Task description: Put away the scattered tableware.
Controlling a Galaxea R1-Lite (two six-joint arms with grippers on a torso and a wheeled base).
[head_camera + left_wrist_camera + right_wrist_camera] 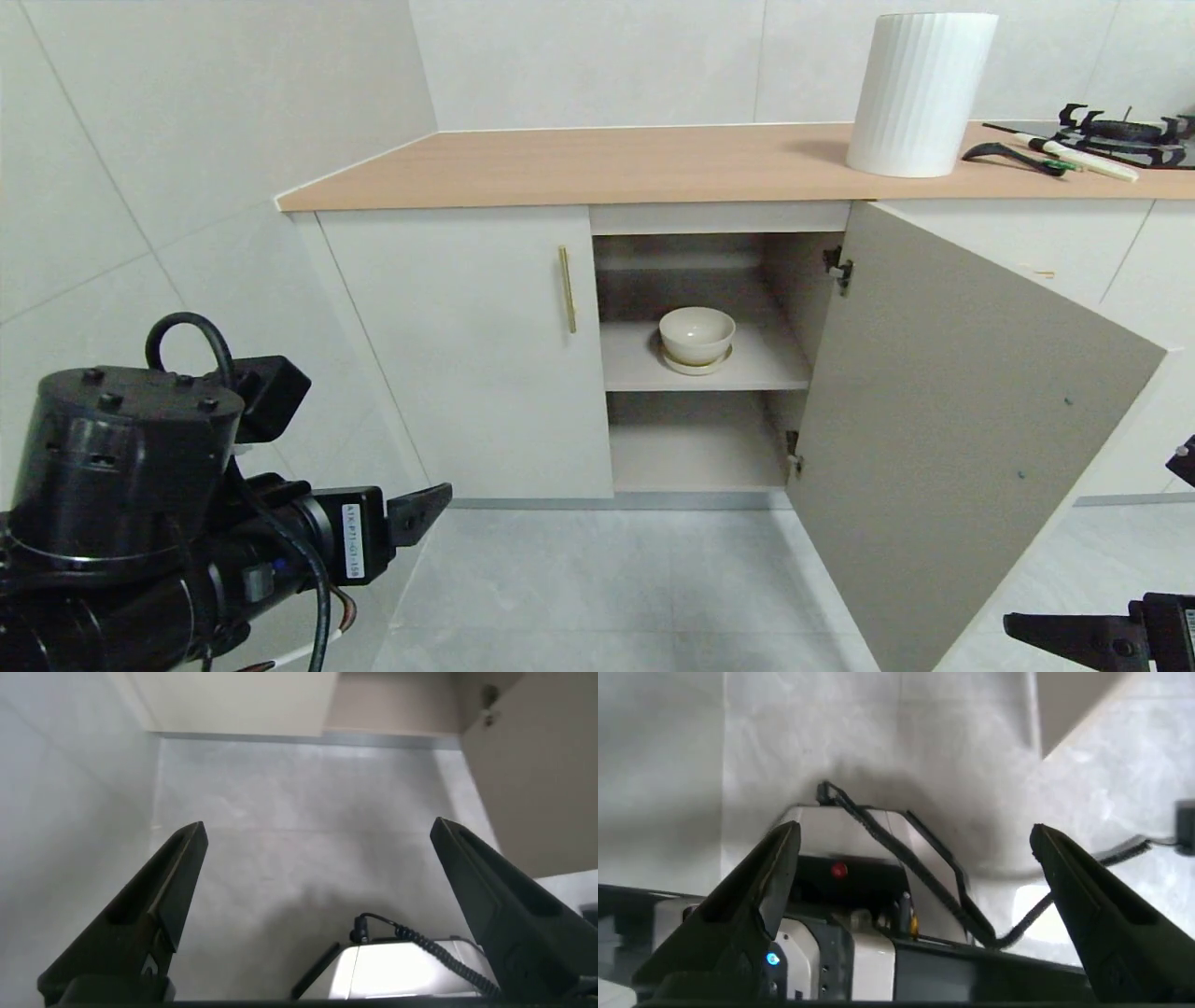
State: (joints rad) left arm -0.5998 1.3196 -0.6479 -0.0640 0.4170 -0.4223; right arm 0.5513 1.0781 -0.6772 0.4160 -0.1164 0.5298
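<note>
A cream bowl point(696, 333) sits on a matching plate point(695, 366) on the middle shelf of the open cabinet point(709, 373). My left gripper point(318, 849) hangs low at the left, well short of the cabinet, open and empty above the floor. A left fingertip point(431, 504) pokes out from the black arm in the head view. My right gripper point(915, 849) is down at the lower right, open with nothing between its fingers; one of its fingers point(1064, 633) shows at the bottom right of the head view.
The right cabinet door point(943, 439) stands swung wide open toward me; the left door point(467, 345) with a gold handle is closed. On the wooden counter point(597, 163) stand a white ribbed container point(920, 93), utensils point(1055, 154) and a stove grate point(1130, 131). Grey tile floor point(607, 588) lies in front.
</note>
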